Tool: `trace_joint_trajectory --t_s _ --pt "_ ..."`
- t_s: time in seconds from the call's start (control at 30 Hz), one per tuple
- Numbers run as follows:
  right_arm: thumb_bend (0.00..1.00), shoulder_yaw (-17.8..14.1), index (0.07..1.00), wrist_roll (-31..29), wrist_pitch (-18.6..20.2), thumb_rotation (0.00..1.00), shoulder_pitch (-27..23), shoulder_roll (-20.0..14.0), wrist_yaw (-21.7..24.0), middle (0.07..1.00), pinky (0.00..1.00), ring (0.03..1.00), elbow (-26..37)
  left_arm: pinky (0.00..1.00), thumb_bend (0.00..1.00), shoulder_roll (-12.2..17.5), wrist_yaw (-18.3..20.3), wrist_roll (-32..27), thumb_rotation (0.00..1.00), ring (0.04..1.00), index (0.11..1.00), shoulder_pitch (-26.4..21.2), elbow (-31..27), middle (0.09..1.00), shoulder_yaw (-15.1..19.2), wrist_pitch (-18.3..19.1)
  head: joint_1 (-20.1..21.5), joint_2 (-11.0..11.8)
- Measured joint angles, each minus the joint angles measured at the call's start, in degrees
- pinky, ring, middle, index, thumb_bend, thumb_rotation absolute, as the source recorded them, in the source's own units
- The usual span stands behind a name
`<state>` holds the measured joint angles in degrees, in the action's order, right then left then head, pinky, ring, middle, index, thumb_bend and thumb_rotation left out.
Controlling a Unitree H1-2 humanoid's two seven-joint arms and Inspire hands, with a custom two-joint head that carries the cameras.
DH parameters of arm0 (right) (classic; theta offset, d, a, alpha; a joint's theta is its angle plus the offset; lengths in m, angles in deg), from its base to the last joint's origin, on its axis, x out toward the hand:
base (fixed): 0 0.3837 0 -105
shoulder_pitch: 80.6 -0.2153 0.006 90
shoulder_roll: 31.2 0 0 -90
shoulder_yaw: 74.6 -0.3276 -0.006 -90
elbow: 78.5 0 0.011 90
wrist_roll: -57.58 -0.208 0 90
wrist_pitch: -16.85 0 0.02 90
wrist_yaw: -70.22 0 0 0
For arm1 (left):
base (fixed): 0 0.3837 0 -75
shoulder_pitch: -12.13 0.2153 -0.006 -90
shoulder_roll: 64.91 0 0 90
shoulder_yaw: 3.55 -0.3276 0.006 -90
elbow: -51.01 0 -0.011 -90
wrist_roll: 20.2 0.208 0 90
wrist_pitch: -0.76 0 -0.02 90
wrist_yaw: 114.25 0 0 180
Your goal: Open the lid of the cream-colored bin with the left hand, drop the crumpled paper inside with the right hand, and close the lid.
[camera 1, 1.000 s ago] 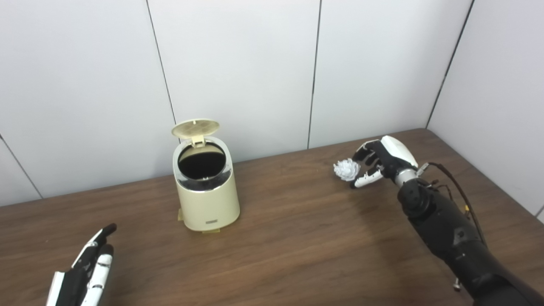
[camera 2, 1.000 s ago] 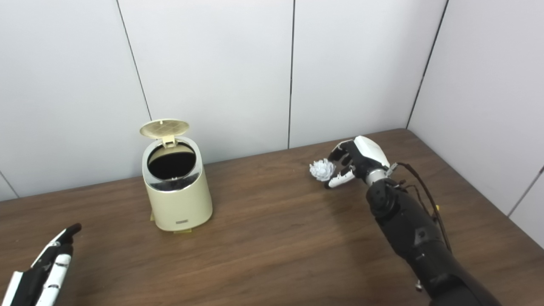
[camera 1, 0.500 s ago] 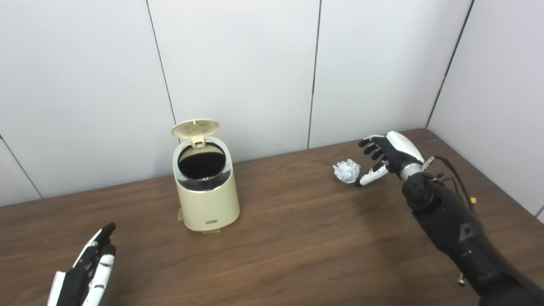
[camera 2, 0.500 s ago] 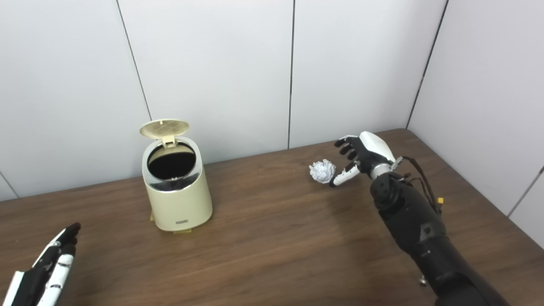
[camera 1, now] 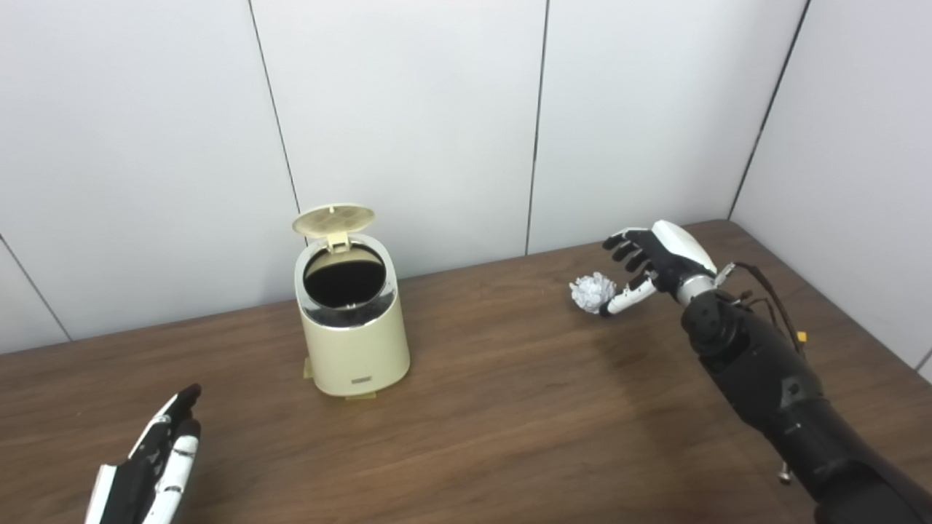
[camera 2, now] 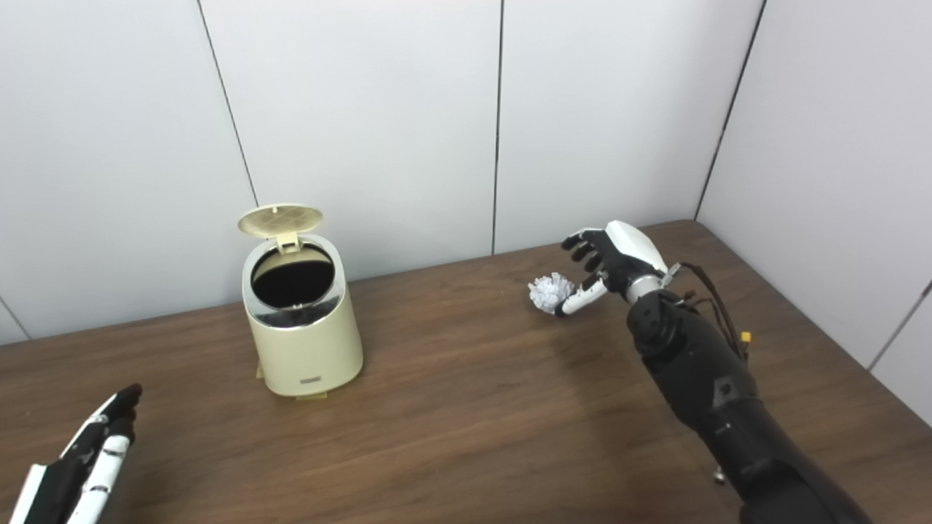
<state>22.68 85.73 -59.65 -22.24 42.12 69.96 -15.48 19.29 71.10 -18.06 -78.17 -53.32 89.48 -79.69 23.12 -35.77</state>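
Left hand (camera 1: 149, 469) is rested flat and empty at the near edge. Farther back, the cream-colored bin (camera 1: 354, 342) is stood with its lid (camera 1: 334, 219) up. Right hand (camera 1: 648, 266), nearly closed next to the crumpled paper (camera 1: 590, 292) a second ago, is now partly open beside it; regrasping seems needed.

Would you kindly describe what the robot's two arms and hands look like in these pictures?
The right hand has a glossy white shell on its back, a black palm and fingers in black and white. A silver wrist ring joins it to a bulky matte black forearm, with thin dark cables looping beside it and a small yellow tag. The left hand shows slim black-and-white fingers; its arm is out of view.
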Motion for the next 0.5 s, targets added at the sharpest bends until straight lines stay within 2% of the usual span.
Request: trace_joint_trajectory --t_s 0.2,0.37,0.5 --pt "1.00 1.6 0.723 0.3 0.1 0.09 -1.4 1.3 0.7 0.695 0.62 0.648 -1.8 0.98 0.41 0.0 0.0 0.2 0.72 0.971 0.926 -0.2 0.0 0.947 -0.3 0.0 -0.2 -0.1" --pt "1.00 2.5 0.726 1.3 0.1 0.11 -1.8 1.4 0.8 0.683 0.59 0.632 -2.6 1.00 0.41 0.0 -0.1 0.1 0.69 0.972 0.995 -0.2 -0.1 0.944 0.0 0.0 -0.4 -0.6" --pt "1.00 3.0 0.719 1.6 0.0 0.11 -1.8 1.4 0.8 0.673 0.59 0.623 -3.4 1.00 0.41 -0.1 -0.1 0.1 0.69 0.980 1.000 -0.1 -0.8 0.947 0.1 0.2 -0.7 -1.1"
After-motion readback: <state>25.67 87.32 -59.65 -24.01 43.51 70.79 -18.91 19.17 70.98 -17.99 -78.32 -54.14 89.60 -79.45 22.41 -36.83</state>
